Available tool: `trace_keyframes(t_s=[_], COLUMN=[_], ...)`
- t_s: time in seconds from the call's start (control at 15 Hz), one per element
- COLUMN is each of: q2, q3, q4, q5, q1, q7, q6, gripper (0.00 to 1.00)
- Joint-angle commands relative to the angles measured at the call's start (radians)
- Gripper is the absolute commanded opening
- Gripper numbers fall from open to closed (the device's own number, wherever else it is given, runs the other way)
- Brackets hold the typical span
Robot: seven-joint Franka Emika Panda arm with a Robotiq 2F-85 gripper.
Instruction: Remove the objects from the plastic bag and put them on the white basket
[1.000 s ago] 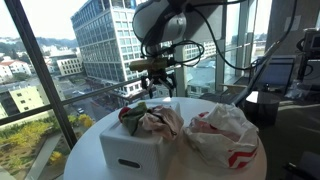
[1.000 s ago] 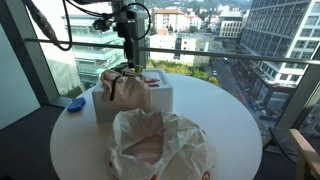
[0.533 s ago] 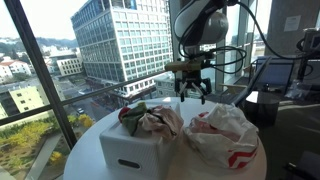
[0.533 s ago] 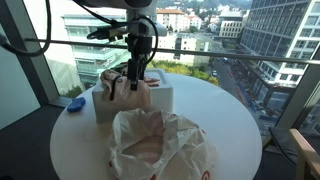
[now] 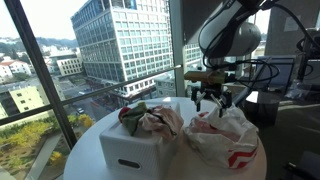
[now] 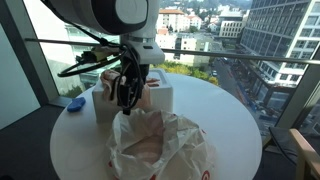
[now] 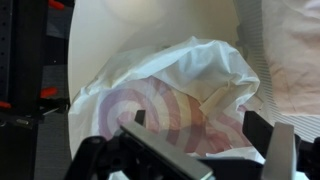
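Note:
The plastic bag (image 5: 228, 135) lies crumpled on the round table, white with red marks, beside the white basket (image 5: 128, 152). A pinkish-white soft object (image 5: 161, 122) and a dark green one (image 5: 131, 114) rest on top of the basket. A bright blue object (image 6: 74, 103) lies on the table next to the basket (image 6: 160, 98). My gripper (image 5: 212, 100) hangs open above the bag, with nothing between its fingers. In the wrist view the bag (image 7: 190, 95) with red rings fills the space under the open gripper (image 7: 200, 125).
The white round table (image 6: 235, 120) stands by floor-to-ceiling windows with a railing behind it. Monitors and equipment (image 5: 280, 75) stand at the table's far side. Bare tabletop shows beyond the bag.
The arm has swung away from above the basket and now hangs over the plastic bag, lower than before. The gripper stayed open and empty throughout.

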Motion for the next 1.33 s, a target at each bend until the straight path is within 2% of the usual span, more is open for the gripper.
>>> trace_keyframes(t_s=[0.0,0.4,0.73,1.0,1.27], q2=[0.015,0.174,0.32,0.424,0.488], q3=[0.016,0.005,-0.044,-0.127,-0.263], q4=[0.008,0.035,0.062,0.096,0.114], q5=[0.014,-0.005,-0.076,-0.166,-0.257], q1=[-0.016,-0.021,-0.013,0.035,0.141], q7=[-0.022,-0.026,0.031,0.129,0.261], q6=[-0.002,0.106,0.24,0.4,0.496], gripper=[1.0,1.0,1.0,1.0,1.0])
